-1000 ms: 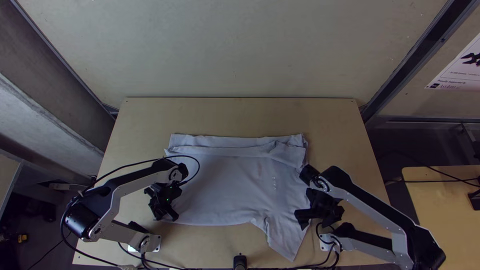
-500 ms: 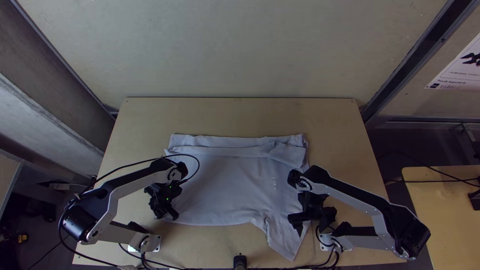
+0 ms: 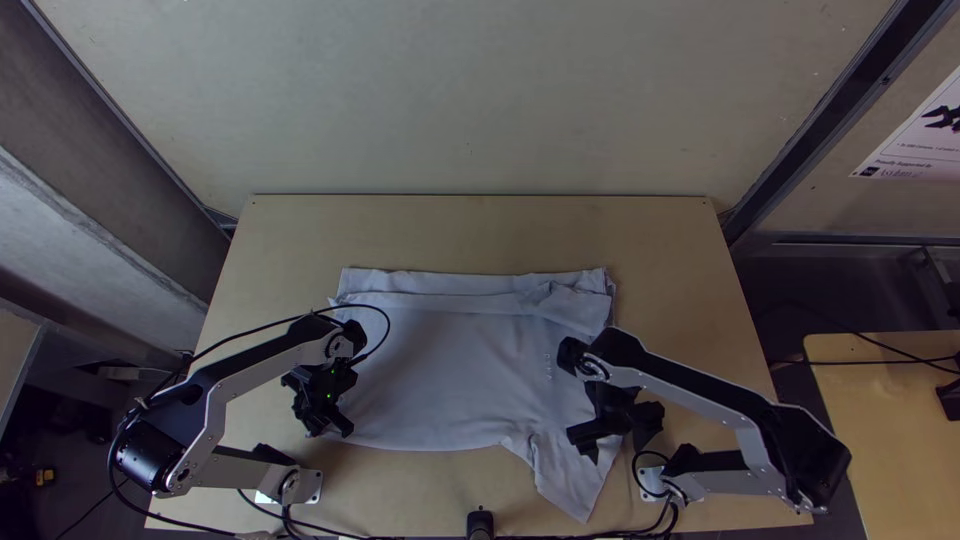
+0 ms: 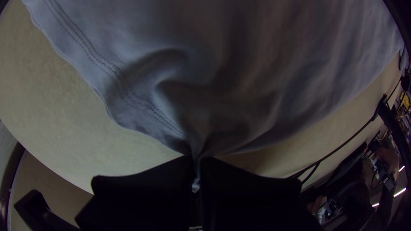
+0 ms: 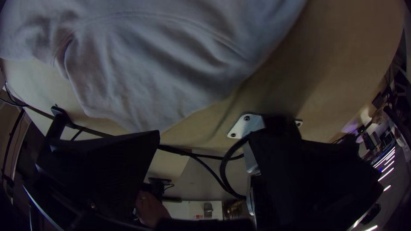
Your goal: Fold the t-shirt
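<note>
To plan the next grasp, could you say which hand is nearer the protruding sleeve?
Right. The right hand is beside the sleeve; the left hand pinches the shirt at its left side.

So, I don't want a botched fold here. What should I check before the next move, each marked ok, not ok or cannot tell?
1. Left gripper shut on the t-shirt: ok, cloth is pinched between its fingers.
2. Right gripper has hold of cloth: not ok, its fingers stand wide apart and grip none.
3. Right gripper's height above the cloth: cannot tell.
4. Loose flap tucked in: not ok, it sticks out towards the table's near edge.
5. Layered band along the far side roughly straight: ok, though creased at its right end.
6. Whole t-shirt within the table: ok.
</note>
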### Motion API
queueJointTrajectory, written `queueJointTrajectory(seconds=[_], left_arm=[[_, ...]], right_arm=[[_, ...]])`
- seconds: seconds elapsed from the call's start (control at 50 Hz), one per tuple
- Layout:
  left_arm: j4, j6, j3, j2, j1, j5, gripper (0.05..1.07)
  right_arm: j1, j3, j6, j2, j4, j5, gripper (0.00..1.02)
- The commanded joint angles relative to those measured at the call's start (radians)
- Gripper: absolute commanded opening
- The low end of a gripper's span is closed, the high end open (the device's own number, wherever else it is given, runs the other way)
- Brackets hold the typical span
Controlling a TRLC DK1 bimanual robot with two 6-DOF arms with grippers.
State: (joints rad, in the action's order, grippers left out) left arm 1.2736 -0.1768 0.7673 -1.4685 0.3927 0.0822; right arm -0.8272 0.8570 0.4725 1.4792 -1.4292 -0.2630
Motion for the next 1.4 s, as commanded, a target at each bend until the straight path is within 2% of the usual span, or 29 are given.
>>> queueJointTrajectory(seconds=[0.0, 0.14, 0.26, 0.6, 0.72, 0.84, 0.9, 0.94, 0.96, 1.16, 1.38], left_arm=[[0.02, -0.013, -0.031, 0.014, -0.008, -0.006, 0.08], [0.015, -0.018, -0.033, 0.016, -0.018, -0.006, 0.08], [0.013, -0.023, -0.034, 0.016, -0.023, -0.004, 0.08], [0.013, -0.043, -0.026, 0.019, -0.054, -0.001, 0.08], [0.017, -0.049, -0.023, 0.023, -0.063, 0.004, 0.08], [0.018, -0.052, -0.023, 0.025, -0.069, 0.007, 0.08], [0.018, -0.062, -0.019, 0.027, -0.083, 0.011, 0.08], [0.02, -0.067, -0.016, 0.027, -0.089, 0.013, 0.08], [0.02, -0.069, -0.013, 0.027, -0.095, 0.014, 0.08], [0.021, -0.078, 0.035, 0.017, -0.118, 0.014, 0.08], [0.012, -0.072, 0.118, 0.007, -0.135, 0.011, 0.08]], right_arm=[[0.017, -0.035, -0.023, 0.05, 0.029, -0.055, 0.95], [0.045, -0.064, -0.046, 0.085, 0.122, -0.09, 0.95], [0.043, -0.065, -0.046, 0.124, 0.127, -0.13, 0.95], [0.053, -0.079, -0.086, 0.204, 0.159, -0.147, 0.94], [0.053, -0.101, -0.109, 0.191, 0.196, -0.147, 0.76], [0.066, -0.136, -0.127, 0.173, 0.251, -0.145, 0.45], [0.066, -0.145, -0.14, 0.153, 0.273, -0.134, 0.25], [0.068, -0.15, -0.141, 0.13, 0.299, -0.116, 0.05], [0.068, -0.153, -0.141, 0.118, 0.306, -0.111, 0.02], [0.131, -0.142, -0.141, 0.044, 0.329, -0.091, 0.02], [0.184, -0.081, -0.14, -0.04, 0.296, -0.071, 0.02]])
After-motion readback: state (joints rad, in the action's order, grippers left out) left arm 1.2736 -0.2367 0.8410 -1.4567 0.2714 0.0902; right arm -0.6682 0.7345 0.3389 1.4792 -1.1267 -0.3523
